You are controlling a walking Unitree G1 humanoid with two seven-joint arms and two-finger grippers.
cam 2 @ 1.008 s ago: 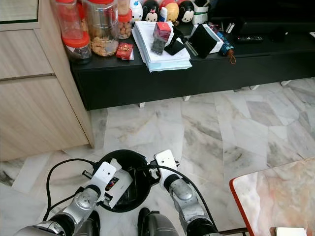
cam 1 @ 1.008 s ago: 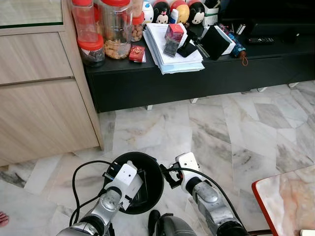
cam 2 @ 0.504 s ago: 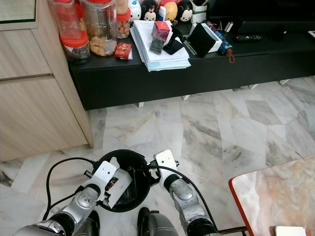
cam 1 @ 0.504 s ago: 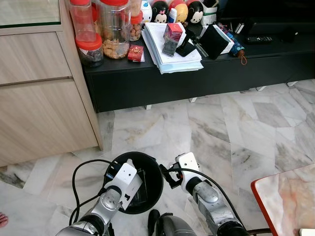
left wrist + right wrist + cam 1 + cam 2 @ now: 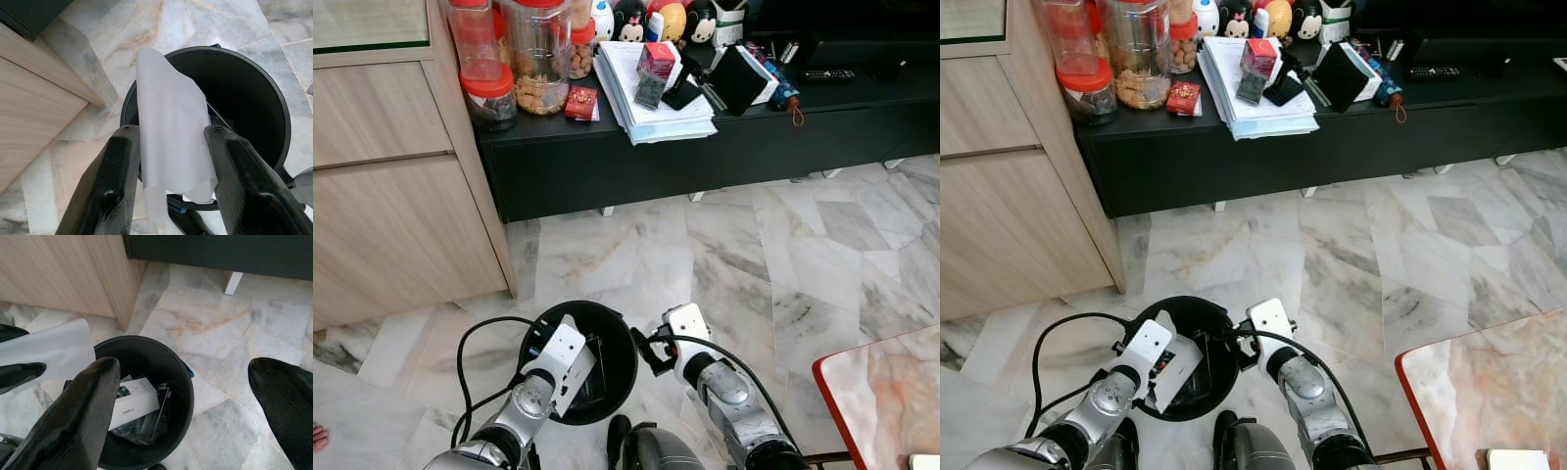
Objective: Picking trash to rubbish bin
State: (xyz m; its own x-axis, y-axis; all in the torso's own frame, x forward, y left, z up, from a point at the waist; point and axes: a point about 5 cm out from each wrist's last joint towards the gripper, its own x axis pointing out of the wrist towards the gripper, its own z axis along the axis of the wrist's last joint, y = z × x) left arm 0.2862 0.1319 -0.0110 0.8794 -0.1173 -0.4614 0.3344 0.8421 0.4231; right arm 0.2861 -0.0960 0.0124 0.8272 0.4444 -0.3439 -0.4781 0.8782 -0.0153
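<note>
A black round rubbish bin stands on the marble floor just in front of me. My left gripper hangs over its near left rim, shut on a sheet of white paper that droops toward the bin's mouth. The sheet also shows from above, slanting into the bin. My right gripper is open at the bin's right rim, with nothing between its fingers. Inside the bin lie a white box and dark scraps.
A wooden cabinet stands close on the left. A low black console ahead carries jars, papers and toys. A red-edged marble table juts in at the right. A black cable loops by my left arm.
The view has drifted slightly. Both grippers, the paper and the bin stand as before.
</note>
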